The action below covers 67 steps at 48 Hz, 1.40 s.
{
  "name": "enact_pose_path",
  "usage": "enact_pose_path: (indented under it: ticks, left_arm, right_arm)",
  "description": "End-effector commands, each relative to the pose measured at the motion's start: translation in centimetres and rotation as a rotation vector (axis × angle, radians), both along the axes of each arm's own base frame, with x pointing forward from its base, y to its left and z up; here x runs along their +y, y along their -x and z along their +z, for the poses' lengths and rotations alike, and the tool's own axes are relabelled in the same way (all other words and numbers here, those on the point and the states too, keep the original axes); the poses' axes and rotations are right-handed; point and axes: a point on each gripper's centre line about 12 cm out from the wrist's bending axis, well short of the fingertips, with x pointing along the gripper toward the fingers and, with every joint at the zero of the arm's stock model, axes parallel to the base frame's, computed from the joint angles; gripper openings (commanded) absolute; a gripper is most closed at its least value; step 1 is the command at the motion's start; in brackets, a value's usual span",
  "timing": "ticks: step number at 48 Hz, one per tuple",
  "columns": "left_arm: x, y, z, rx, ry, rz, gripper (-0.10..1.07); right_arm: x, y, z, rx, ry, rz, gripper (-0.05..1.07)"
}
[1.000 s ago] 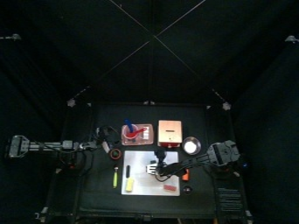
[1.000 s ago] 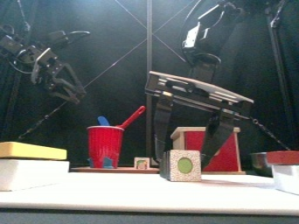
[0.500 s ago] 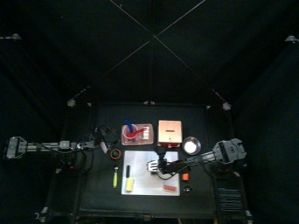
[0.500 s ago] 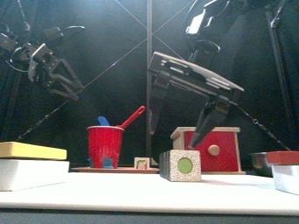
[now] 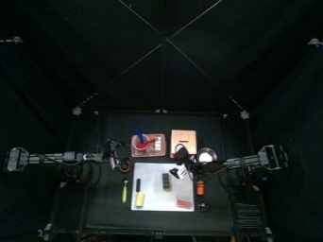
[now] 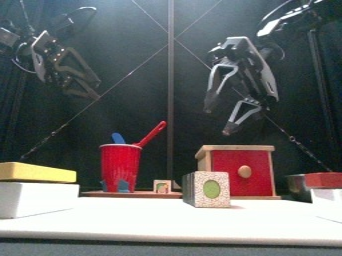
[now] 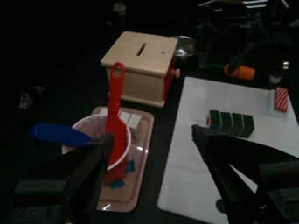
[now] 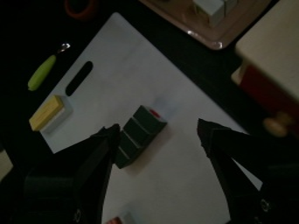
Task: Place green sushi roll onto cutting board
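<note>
Basically done, by the look of it. Biggest to smallest:

- Small black table (image 5: 108,213): carries everything.
- Flat white cutting board (image 8: 152,79): directly under the right gripper (image 8: 160,131).
- Light wooden box with a red front (image 7: 140,61): beyond the left gripper (image 7: 149,138), off the board.
- Red plastic cup (image 6: 120,165) with a red spoon: just ahead of the left gripper's jaws, on a pink tray.
- Right gripper: jaws spread fully, nothing between them, hanging well above the board.
- Left gripper: jaws apart, empty, parked high on its own side.
- Stubby dark green sushi roll (image 8: 138,137): lying on the white board, below the right gripper, touching neither jaw.

My read: the step in hand is clearing out. To do it well, lift straight up away from the roll, keep the 2 jaws wide, no sideways sweep until well above. The roll is short and light, so a brushed jaw would likely shift it out of place.
</note>
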Motion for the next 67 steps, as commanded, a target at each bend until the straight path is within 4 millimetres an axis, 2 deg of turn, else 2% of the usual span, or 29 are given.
enact_pose_path:
  ticks: [1,12,20,30,37,46,57,67]
  left_arm:
    - [0.1,-0.7,2.0,-0.046,-0.019,-0.007,1.02]
    - [0.5,-1.2,3.7,-0.083,-0.033,0.01,1.02]
    - [0.6,-2.0,4.4,-0.091,-0.03,0.013,1.02]
    - [1.0,-2.7,3.8,-0.058,-0.046,0.023,1.02]
    - [0.8,-2.8,3.7,-0.055,-0.039,0.017,1.02]
    - [0.8,-2.8,3.8,-0.056,-0.042,0.013,1.02]
    - [0.8,-2.6,3.0,-0.038,-0.042,0.016,1.02]
    - [1.0,-2.4,2.7,-0.028,-0.046,0.021,1.02]
  right_arm:
    - [-1.1,1.9,2.2,-0.078,0.064,0.043,1.0]
    - [-2.9,4.6,3.6,-0.059,0.253,0.133,1.0]
    - [-3.7,5.1,3.8,0.035,0.351,0.203,1.0]
    - [-4.7,4.9,4.7,0.007,0.413,0.266,1.0]
    - [-4.1,4.5,4.8,-0.094,0.392,0.285,1.0]
    - [-3.5,4.5,3.5,-0.191,0.319,0.247,1.0]
    - [-1.7,4.6,2.3,-0.341,0.246,0.222,1.0]
    - [-1.5,4.8,1.7,-0.36,0.251,0.221,1.0]
